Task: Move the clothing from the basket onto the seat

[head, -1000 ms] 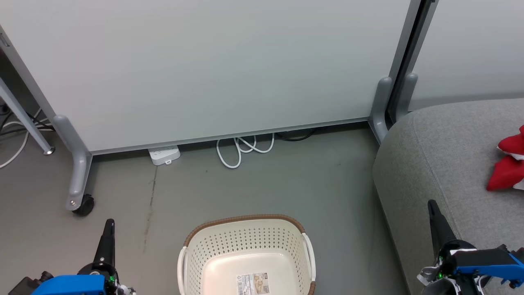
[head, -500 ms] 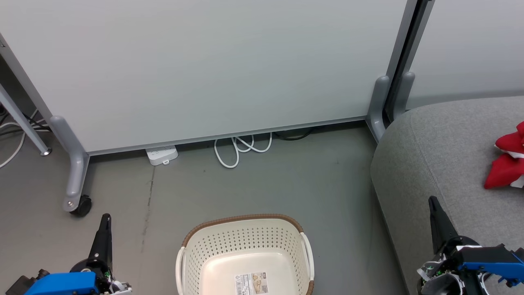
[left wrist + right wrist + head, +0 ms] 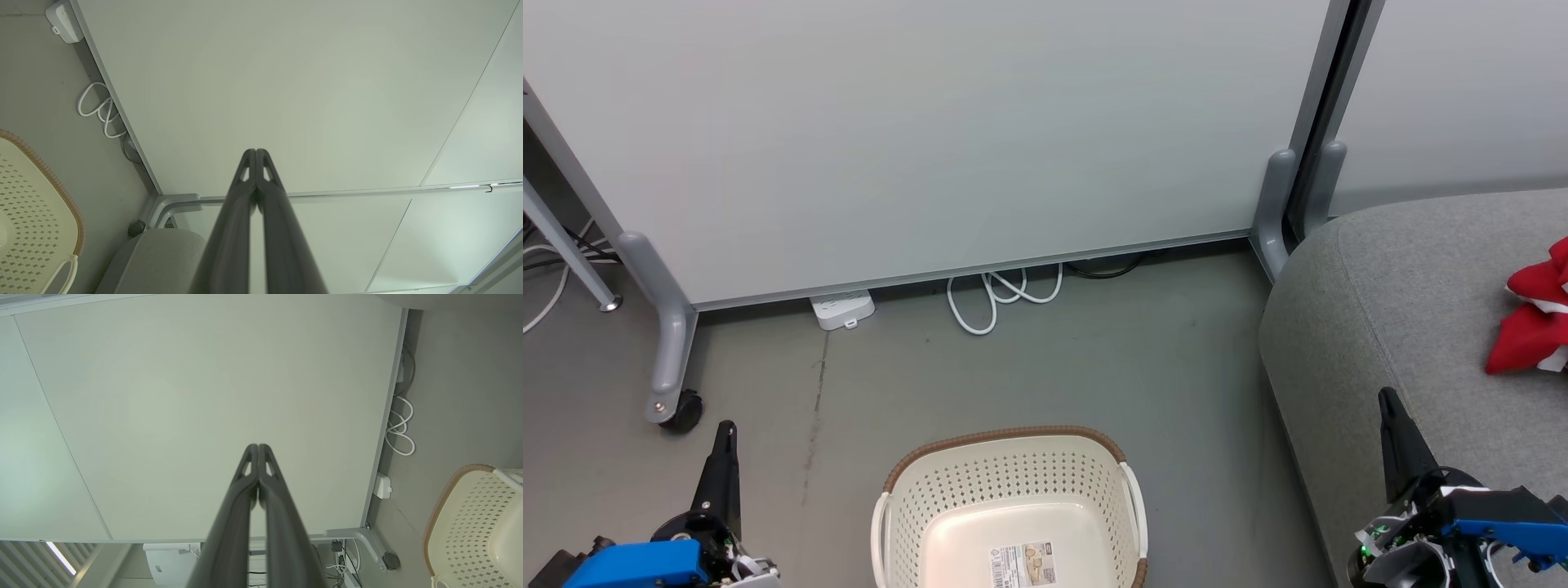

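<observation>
Bright red soft clothing (image 3: 1531, 327) lies bunched on the grey fabric seat (image 3: 1405, 310), cream perforated plastic basket (image 3: 1005, 482) empty; left end effector (image 3: 724, 433) and right end effector (image 3: 1387, 400) closed, holding nothing. Light, limp: likely best pinched at a fold.

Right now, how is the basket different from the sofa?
The basket is cream plastic full of holes; the sofa is grey fabric. The basket is much smaller than the sofa. Red clothing lies on the sofa, none in the basket's visible part. Both stand on the floor.
</observation>
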### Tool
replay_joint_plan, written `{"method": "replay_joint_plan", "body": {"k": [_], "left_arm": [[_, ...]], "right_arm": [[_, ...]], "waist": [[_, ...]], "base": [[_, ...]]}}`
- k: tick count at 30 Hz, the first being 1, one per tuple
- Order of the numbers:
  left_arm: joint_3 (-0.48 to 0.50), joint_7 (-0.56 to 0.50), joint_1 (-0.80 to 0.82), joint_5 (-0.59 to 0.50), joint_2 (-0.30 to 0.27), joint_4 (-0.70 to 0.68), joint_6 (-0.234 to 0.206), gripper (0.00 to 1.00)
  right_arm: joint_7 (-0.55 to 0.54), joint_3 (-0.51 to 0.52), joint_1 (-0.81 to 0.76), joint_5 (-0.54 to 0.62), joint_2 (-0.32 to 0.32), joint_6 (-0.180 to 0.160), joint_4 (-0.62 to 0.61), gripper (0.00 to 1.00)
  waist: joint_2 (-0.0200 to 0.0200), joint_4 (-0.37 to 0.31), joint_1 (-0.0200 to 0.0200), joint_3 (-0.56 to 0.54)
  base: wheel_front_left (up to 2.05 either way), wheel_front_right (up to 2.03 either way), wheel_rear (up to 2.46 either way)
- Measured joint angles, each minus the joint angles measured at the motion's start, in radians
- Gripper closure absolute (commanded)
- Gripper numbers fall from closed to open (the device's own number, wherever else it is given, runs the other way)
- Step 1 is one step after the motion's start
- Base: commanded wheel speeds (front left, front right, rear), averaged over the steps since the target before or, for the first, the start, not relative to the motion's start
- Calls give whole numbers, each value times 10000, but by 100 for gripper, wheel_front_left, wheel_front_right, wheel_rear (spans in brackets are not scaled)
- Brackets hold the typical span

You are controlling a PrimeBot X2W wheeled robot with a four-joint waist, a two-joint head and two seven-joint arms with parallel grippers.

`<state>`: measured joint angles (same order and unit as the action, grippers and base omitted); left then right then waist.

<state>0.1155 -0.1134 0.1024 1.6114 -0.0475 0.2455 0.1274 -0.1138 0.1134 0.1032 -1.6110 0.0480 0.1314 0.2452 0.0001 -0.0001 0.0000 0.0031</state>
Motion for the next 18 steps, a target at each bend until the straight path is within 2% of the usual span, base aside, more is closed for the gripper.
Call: {"method": "replay_joint_plan", "body": {"k": [18], "left_arm": [[0, 0, 0, 0, 0, 0, 0, 100]], "right_arm": [[0, 0, 1, 0, 0, 0, 0, 100]], "waist": [[0, 0, 0, 0]], "base": [[0, 0, 0]]}}
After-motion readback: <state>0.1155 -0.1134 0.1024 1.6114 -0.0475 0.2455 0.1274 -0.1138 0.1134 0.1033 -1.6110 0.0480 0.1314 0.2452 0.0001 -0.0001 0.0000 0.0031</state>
